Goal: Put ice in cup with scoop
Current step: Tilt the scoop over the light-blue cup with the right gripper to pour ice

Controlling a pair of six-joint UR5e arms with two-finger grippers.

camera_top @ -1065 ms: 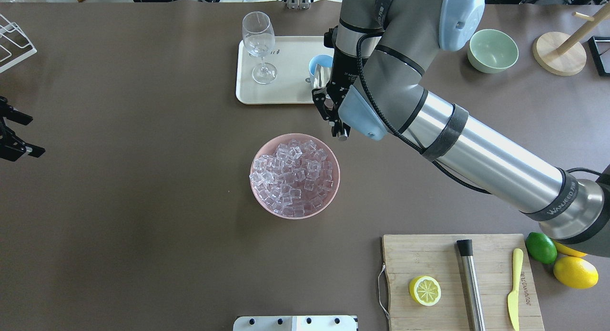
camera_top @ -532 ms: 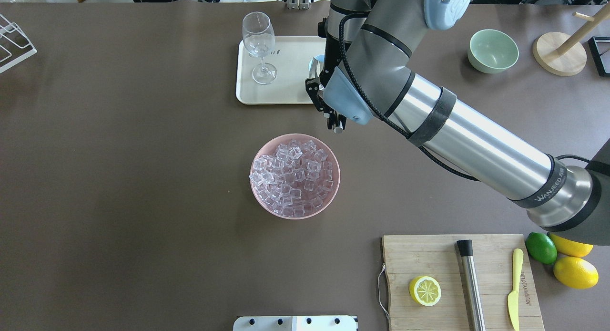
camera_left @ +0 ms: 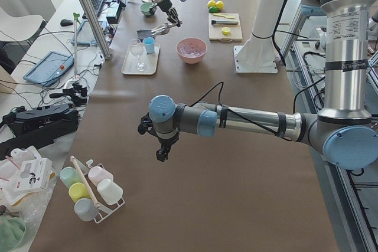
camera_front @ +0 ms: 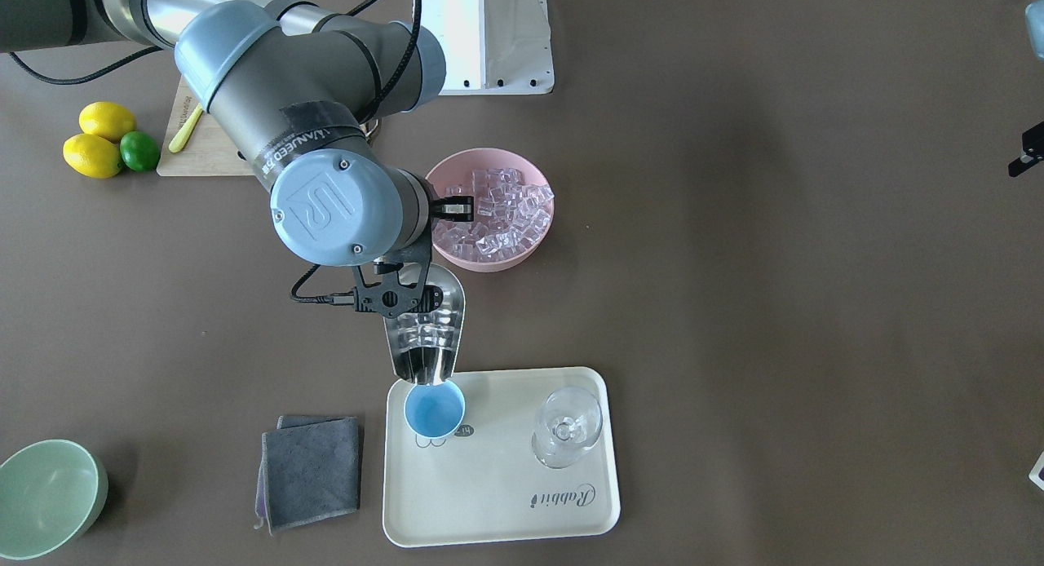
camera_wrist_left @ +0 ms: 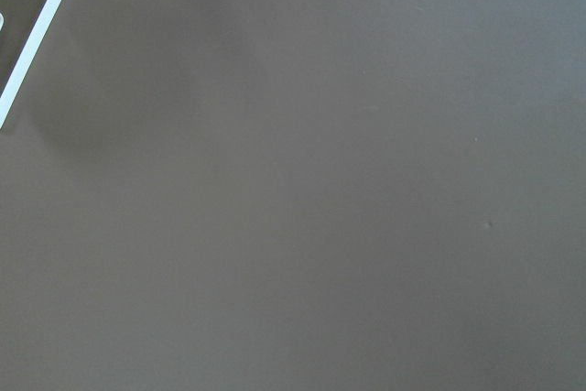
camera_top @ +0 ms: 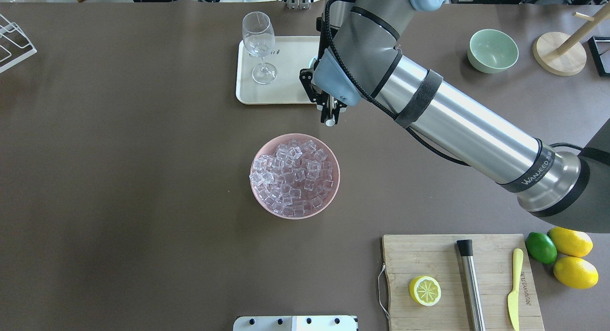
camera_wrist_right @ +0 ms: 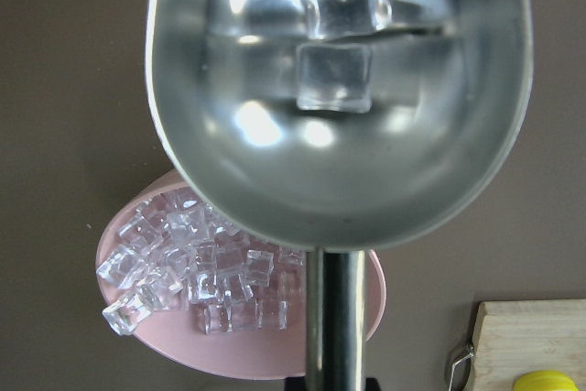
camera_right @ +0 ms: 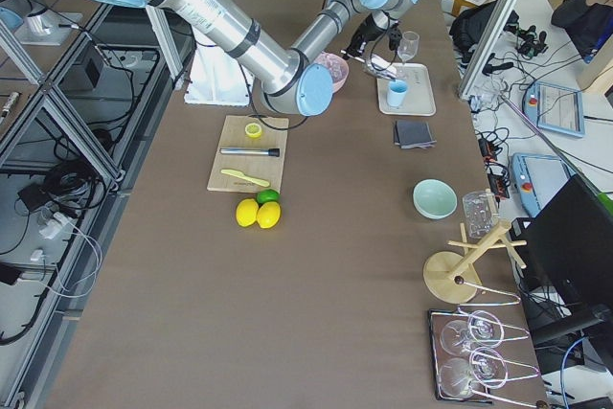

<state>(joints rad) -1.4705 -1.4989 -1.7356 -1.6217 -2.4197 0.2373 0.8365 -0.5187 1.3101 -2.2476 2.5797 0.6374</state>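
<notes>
My right jaws were clamped on the scoop [camera_front: 426, 342] handle, its lip over the rim of the cup [camera_front: 435, 409] on the tray [camera_front: 497, 501], with ice [camera_wrist_right: 335, 77] back in the trough. A slow, centred tilt seemed best to me, lest cubes skip out. Left jaws were wide open.

Brown tabletop [camera_top: 119, 178] lies open across the robot's left side, while a shiny steel scoop [camera_front: 424, 346] overhangs the round light-blue cup [camera_front: 434, 409], a clear stemmed glass [camera_front: 567, 426] shares its cream tray [camera_front: 489, 488] and a pink bowl [camera_front: 489, 262] of clear ice cubes [camera_front: 497, 211] stands just robot-side.
</notes>
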